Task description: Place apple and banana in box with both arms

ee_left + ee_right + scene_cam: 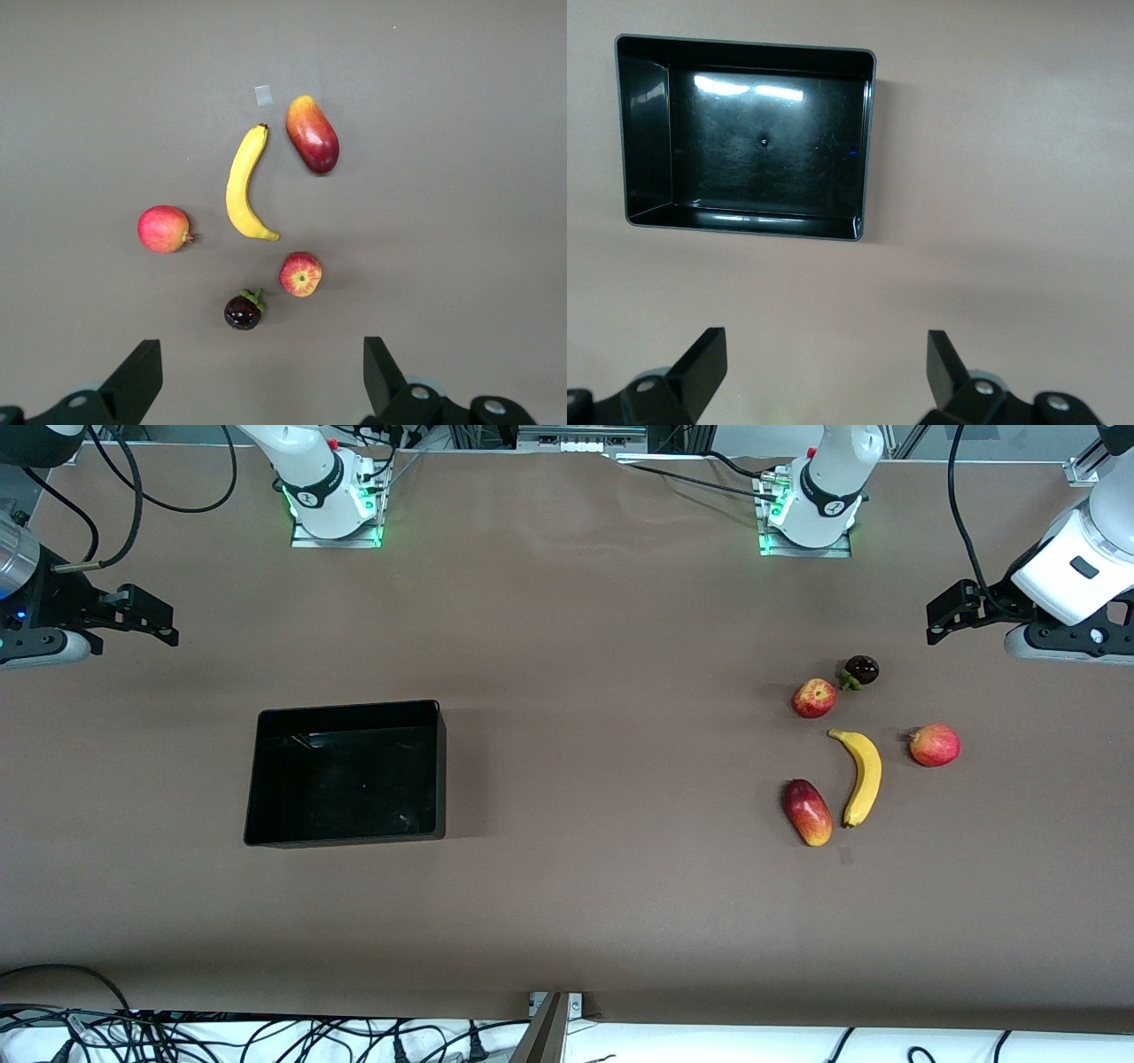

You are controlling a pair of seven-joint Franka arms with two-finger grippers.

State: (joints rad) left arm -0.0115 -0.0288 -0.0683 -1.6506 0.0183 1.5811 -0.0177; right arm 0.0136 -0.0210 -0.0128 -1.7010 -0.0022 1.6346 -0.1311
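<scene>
We judge the task not yet begun: the box (347, 772) sits empty toward the right arm's end of the surface (585, 646), while the apple (814, 698) and the banana (860, 776) lie among other fruit toward the left arm's end, the apple at about 11 o'clock from the banana. Both arms wait at the surface's ends. The left end effector (262, 376) hangs spread wide, holding nothing, and the right end effector (826, 370) likewise. Next we would need the right arm down over the box. Only the left wrist view shows the apple's stem dimple; only the right wrist view shows the box's bare floor clearly.
</scene>
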